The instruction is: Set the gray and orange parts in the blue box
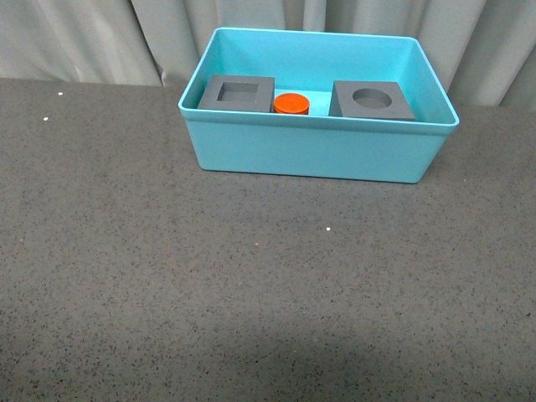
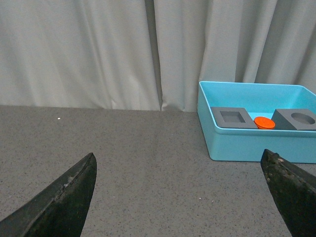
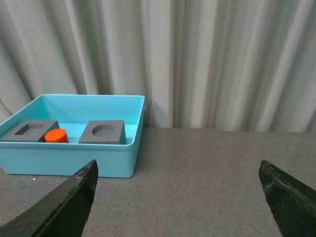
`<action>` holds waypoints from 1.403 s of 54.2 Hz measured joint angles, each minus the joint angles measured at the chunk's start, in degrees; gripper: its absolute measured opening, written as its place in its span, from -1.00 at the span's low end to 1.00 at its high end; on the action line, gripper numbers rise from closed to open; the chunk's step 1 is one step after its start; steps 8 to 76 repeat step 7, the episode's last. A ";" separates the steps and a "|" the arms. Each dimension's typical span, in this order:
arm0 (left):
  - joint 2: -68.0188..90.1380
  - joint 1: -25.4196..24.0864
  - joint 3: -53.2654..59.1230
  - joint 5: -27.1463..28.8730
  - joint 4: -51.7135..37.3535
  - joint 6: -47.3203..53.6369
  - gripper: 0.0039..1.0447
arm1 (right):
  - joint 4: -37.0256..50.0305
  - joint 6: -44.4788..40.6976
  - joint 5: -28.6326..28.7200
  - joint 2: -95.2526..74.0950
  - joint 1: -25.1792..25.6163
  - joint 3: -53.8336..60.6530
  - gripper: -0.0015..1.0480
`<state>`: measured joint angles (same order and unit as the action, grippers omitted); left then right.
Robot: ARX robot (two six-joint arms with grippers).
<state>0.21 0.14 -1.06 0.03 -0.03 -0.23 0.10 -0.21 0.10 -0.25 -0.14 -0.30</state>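
**Blue box, three parts inside**

Front: blue box (image 1: 310,151) on the table (image 1: 251,293) holds square-recess cube (image 1: 239,93), orange cylinder (image 1: 291,104), round-recess cube (image 1: 373,100); no arms visible.

Left wrist: left gripper (image 2: 180,197) spread wide, empty, box well apart.

Right wrist: right gripper (image 3: 177,200) spread wide, empty, box well apart.

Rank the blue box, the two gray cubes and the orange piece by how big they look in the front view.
1. Blue box, by far the largest.
2. Gray cube with round recess and gray cube with square recess: they look about alike, so no ranking between them.
3. Orange cylinder, smallest.
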 joint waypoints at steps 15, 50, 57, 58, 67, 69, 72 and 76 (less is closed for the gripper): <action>0.00 0.00 0.00 0.02 0.00 0.00 0.88 | 0.00 0.00 0.00 0.00 0.00 0.00 0.81; 0.00 0.00 0.00 0.02 0.00 0.00 0.88 | 0.00 0.00 0.00 0.00 0.00 0.00 0.81; 0.00 0.00 0.00 0.02 0.00 0.00 0.88 | 0.00 0.00 0.00 0.00 0.00 0.00 0.81; 0.00 0.00 0.00 0.02 0.00 0.00 0.88 | 0.00 0.00 0.00 0.00 0.00 0.00 0.81; 0.00 0.00 0.00 0.02 0.00 0.00 0.88 | 0.00 0.00 0.00 0.00 0.00 0.00 0.81; 0.00 0.00 0.00 0.02 0.00 0.00 0.88 | 0.00 0.00 0.00 0.00 0.00 0.00 0.81; 0.00 0.00 0.00 0.02 0.00 0.00 0.88 | 0.00 0.00 0.00 0.00 0.00 0.00 0.81; 0.00 0.00 0.00 0.02 0.00 0.00 0.88 | 0.00 0.00 0.00 0.00 0.00 0.00 0.81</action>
